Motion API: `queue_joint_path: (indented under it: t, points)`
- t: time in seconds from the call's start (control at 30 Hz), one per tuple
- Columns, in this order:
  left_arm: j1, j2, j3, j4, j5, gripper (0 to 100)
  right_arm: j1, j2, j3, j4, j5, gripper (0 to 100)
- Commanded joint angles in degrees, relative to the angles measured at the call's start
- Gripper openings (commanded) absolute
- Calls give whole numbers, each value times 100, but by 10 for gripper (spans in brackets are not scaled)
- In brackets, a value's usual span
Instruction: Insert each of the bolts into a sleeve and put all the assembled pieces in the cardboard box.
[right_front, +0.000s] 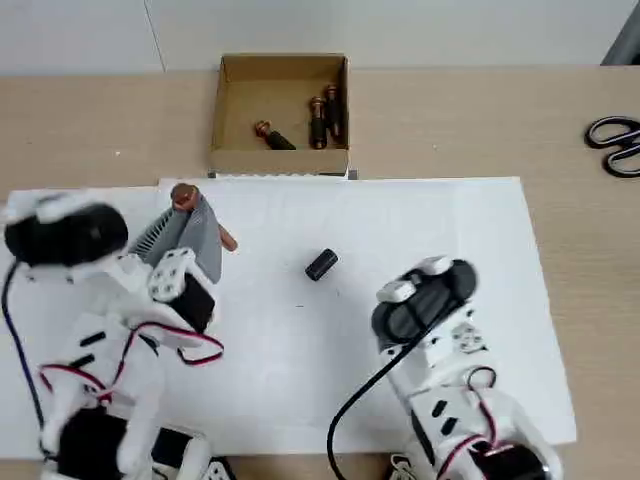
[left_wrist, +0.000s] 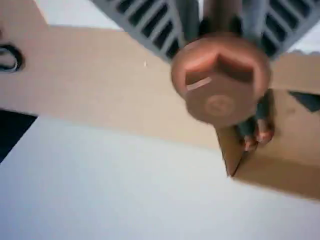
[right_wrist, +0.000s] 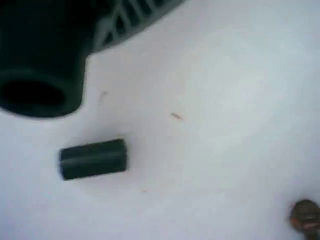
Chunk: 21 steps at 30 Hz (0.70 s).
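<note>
Three assembled pieces (right_front: 317, 124) already lie in the cardboard box (right_front: 240, 95) at top centre of the high view. I've got the left gripper (right_front: 190, 215) at the left of the white sheet (right_front: 430, 220), fingers clamped on a copper bolt (left_wrist: 220, 80), its hex head facing my left wrist camera with the box beyond it. Over at the lower right, my right gripper (right_wrist: 92, 37) is closed around a black sleeve (right_wrist: 40, 70), hollow end showing. One loose sleeve (right_front: 321, 265) lies on its side mid-sheet, between both arms and well apart from the box. Scissors (right_front: 615, 145) sit at the right edge.
</note>
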Motion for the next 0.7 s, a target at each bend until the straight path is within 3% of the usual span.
queue_joint_path:
  t: [0.0, 0.33, 0.67]
  points:
    - [132, -730, 690, -633, -18, 5, -418, -242, 352, -330, -53, 3]
    - [1160, -1969, 1710, -695, 800, 5, -1429, -215, 888, -1024, -44, 3]
    - [1653, -2154, 1815, -712, 888, 5, -1473, -207, 1327, -1912, 0, 3]
